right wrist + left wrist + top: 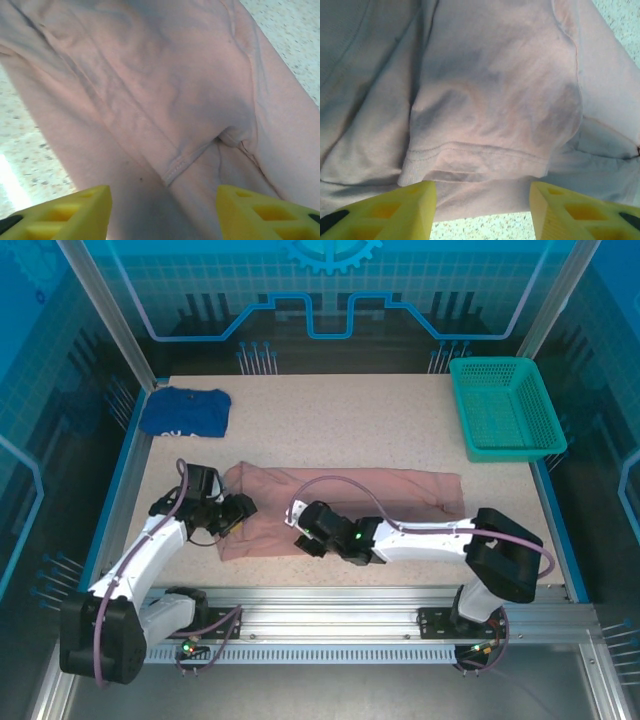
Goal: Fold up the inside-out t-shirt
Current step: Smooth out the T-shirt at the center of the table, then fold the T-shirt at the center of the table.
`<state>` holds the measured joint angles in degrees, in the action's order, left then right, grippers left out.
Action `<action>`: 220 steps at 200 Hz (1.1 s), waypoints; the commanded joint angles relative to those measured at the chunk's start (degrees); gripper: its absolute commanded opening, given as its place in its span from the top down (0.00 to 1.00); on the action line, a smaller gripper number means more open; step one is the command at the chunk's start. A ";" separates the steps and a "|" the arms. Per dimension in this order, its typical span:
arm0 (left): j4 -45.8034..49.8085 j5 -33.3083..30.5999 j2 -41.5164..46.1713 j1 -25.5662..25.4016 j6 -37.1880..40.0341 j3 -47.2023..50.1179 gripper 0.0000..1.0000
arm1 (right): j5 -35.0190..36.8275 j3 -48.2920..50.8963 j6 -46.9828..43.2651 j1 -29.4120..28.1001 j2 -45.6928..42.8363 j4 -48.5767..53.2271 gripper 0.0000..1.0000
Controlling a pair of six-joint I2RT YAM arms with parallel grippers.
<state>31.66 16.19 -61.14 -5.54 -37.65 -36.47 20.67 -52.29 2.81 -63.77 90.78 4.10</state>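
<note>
The dusty-pink inside-out t-shirt (400,490) lies folded into a long band across the middle of the table. My left gripper (232,518) hovers at the band's left end, open. In the left wrist view a hemmed sleeve of the t-shirt (490,90) lies just ahead of the left gripper (482,210), with cloth and a strip of table between its yellow fingers (395,210). My right gripper (300,530) sits over the band's near edge, left of centre. The right wrist view has the t-shirt (165,85) with a stitched hem under the open right gripper (162,212), nothing pinched.
A dark blue folded garment (185,411) lies at the far left corner. A green mesh basket (505,407) stands at the far right. The speckled table (340,420) has a raised blue rim, and the arms' metal rail runs along its near edge.
</note>
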 commanded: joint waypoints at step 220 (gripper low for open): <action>-15.48 -14.07 -17.88 7.21 8.47 -3.77 0.02 | -31.52 -12.63 18.45 19.00 12.58 4.82 0.46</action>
<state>12.62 3.66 -75.75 1.26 -32.47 -38.76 -8.19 -65.93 21.93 -45.74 104.12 8.91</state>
